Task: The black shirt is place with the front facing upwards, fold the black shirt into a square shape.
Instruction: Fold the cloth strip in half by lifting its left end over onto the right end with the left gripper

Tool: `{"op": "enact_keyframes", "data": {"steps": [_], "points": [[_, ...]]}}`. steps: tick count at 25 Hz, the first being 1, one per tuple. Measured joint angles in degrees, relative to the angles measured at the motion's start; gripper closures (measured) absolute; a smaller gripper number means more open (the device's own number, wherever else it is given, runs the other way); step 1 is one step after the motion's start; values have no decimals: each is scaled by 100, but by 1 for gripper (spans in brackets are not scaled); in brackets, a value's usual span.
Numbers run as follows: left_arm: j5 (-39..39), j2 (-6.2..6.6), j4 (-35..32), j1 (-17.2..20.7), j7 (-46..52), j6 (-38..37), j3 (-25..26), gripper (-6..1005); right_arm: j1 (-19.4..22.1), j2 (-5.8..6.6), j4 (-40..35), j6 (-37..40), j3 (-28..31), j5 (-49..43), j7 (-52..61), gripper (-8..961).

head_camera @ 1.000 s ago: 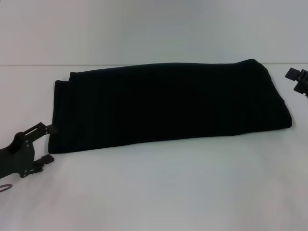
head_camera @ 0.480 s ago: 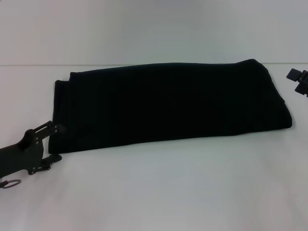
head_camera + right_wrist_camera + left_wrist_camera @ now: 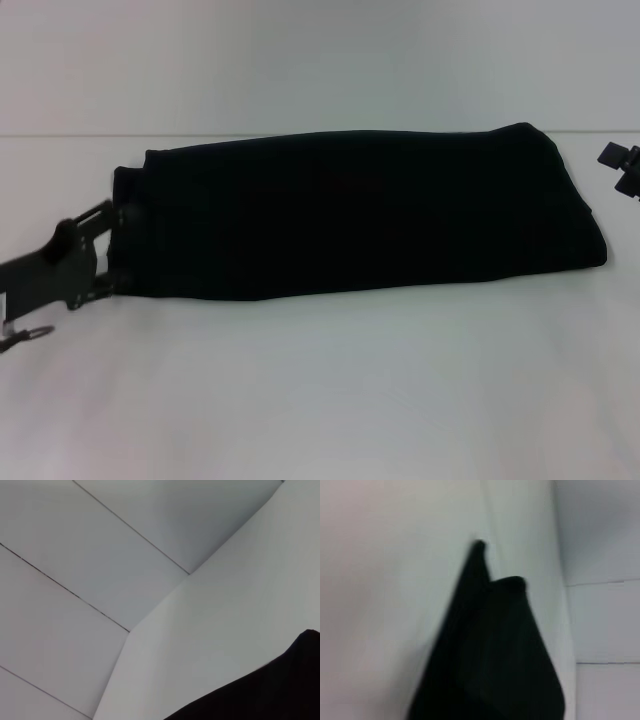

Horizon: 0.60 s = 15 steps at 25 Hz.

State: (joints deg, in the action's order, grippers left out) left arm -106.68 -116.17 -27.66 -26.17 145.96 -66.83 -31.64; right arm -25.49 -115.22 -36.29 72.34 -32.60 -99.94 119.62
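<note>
The black shirt lies on the white table, folded in a long band. The left pincer is spread around its end; the right pincer waits beyond the other end, open.

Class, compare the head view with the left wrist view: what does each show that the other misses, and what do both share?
Only the head view shows the whole black shirt as a long folded band, the left gripper at its left end with fingers spread, and the right gripper apart from the shirt at the right edge. Only the left wrist view shows that end close up, as two stacked corners. Both show the shirt lying on the white table.
</note>
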Motion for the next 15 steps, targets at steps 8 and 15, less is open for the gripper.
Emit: {"op": "enact_keyframes", "data": {"steps": [8, 15], "points": [[-53, 149, 58, 84, 60, -170, -83, 51, -15, 0, 8, -7, 50, 2, 0, 136], [-452, 173, -20, 272, 469, -264, -71, 50, -41, 5, 21, -18, 62, 2, 1, 136]]}}
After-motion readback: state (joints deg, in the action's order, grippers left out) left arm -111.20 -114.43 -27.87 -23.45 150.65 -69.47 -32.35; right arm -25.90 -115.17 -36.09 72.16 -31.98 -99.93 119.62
